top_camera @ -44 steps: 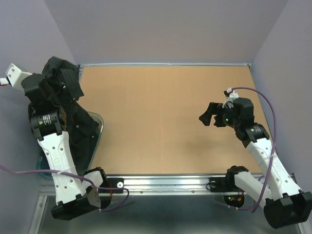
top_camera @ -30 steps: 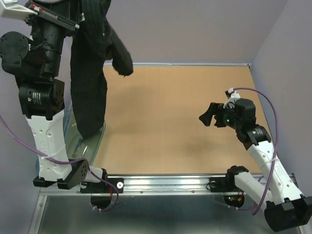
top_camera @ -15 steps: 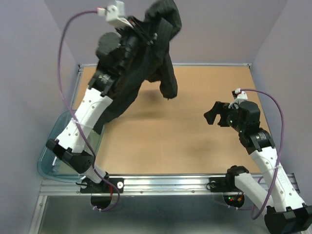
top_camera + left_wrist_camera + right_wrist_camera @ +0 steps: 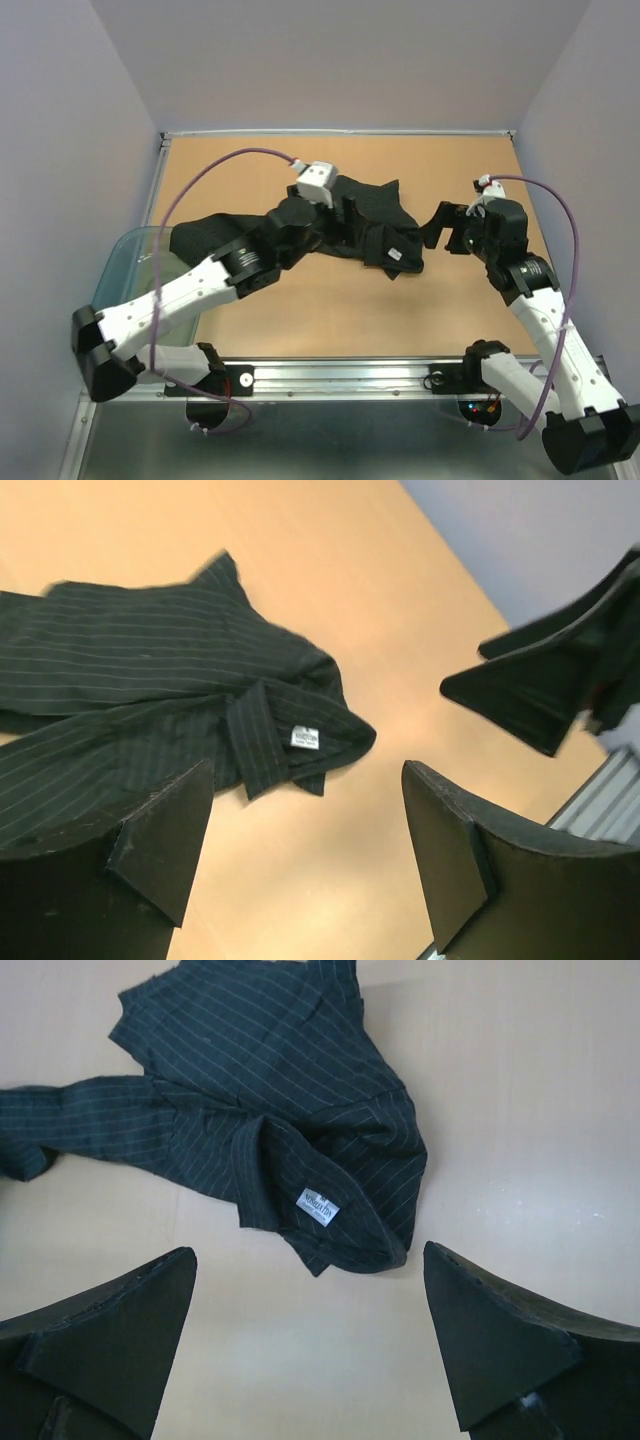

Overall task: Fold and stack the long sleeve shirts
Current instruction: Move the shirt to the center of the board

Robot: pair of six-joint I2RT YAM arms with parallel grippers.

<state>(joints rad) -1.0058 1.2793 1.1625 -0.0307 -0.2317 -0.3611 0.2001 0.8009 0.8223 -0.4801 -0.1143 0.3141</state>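
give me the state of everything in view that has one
shirt: unfolded, lying crumpled on the table, neck label facing up, not held
left hand: open, empty
right hand: open, empty, pointed at the shirt's collar
plastic tub: upright at the table's left edge

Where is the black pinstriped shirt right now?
Top view: the black pinstriped shirt lies crumpled across the middle of the tan wooden table, collar end rightward.

Top camera high, looking down on table; wrist cameras low, close, both sharing shirt label.
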